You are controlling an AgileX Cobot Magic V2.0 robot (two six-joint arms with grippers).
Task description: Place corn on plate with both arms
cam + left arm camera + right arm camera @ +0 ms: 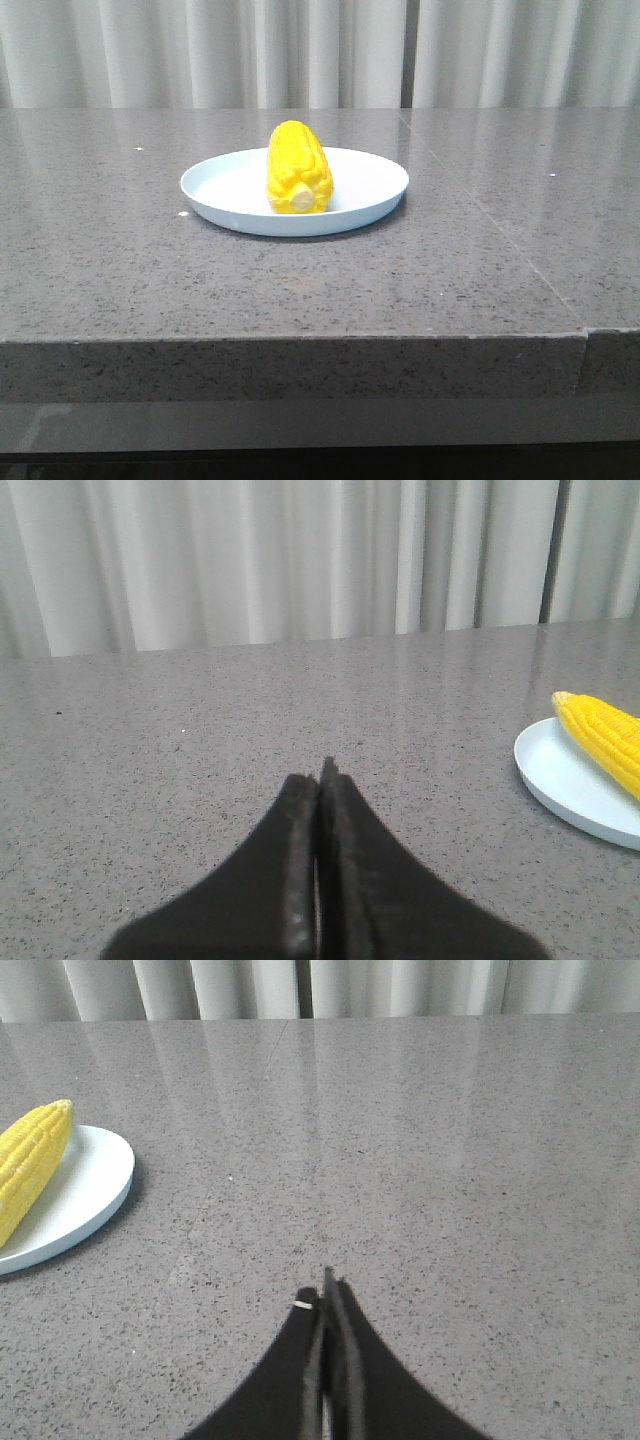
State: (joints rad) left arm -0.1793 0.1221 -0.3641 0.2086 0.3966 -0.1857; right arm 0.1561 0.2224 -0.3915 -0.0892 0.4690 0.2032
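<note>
The yellow corn (pixel 298 168) lies on the pale blue-white plate (pixel 372 185) in the middle of the table, its pale stub end toward the camera. The corn (pixel 605 736) and the plate (pixel 565 780) also show in the left wrist view, and the corn (pixel 32 1163) and the plate (pixel 90 1190) in the right wrist view. My left gripper (pixel 320 772) is shut and empty, off to the plate's left. My right gripper (pixel 324 1290) is shut and empty, off to the plate's right. Neither arm shows in the front view.
The grey speckled stone table (pixel 120 260) has a front edge near the camera and a seam (pixel 490 235) running along its right part. Pale curtains (pixel 300 50) hang behind the table.
</note>
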